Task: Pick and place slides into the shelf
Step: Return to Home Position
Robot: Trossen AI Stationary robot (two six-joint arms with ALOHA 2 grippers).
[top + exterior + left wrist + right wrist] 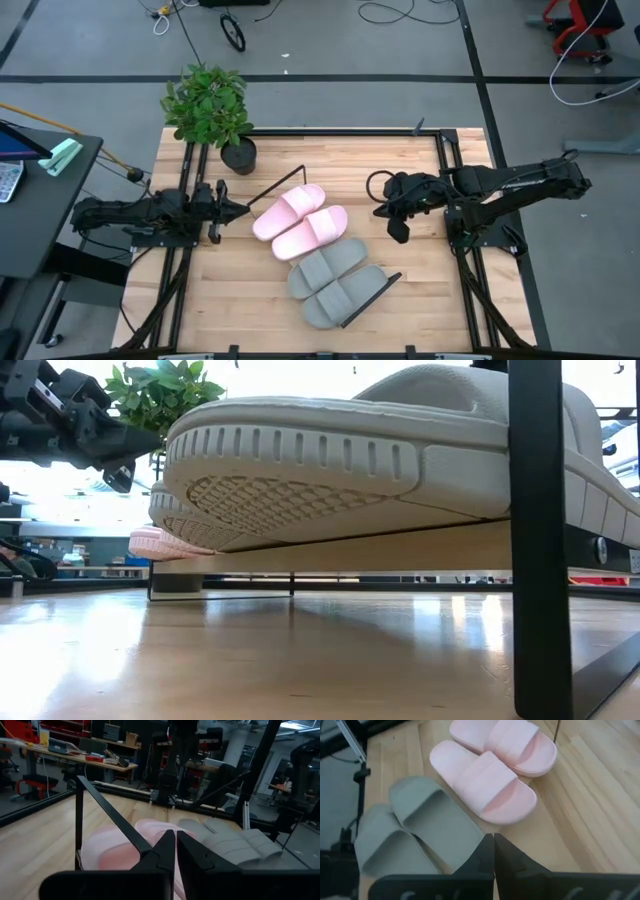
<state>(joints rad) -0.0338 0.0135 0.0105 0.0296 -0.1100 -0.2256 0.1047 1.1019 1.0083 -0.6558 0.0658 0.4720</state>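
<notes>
The left arm (130, 214) and right arm (525, 183) are showing black jointed housings, the right trailing a looped cable (377, 186), both ending in tapered dark fingers (479, 857).

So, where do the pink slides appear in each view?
High view: the pink slides lie mid-table.
Low view: pink edge far left, behind the grey slides.
Left wrist view: pink slides just past the left gripper.
Right wrist view: pink slides beyond the right gripper.
Shared landmark: the grey slides beside them.

Light-wood bench (420, 300). Leafy green plant (208, 100) in black pot (239, 156), standing at bench's far-left corner. Dark side table (30, 200) off left edge, teal object (62, 157) on it. Loose cables (385, 12) on grey floor (330, 50).
</notes>
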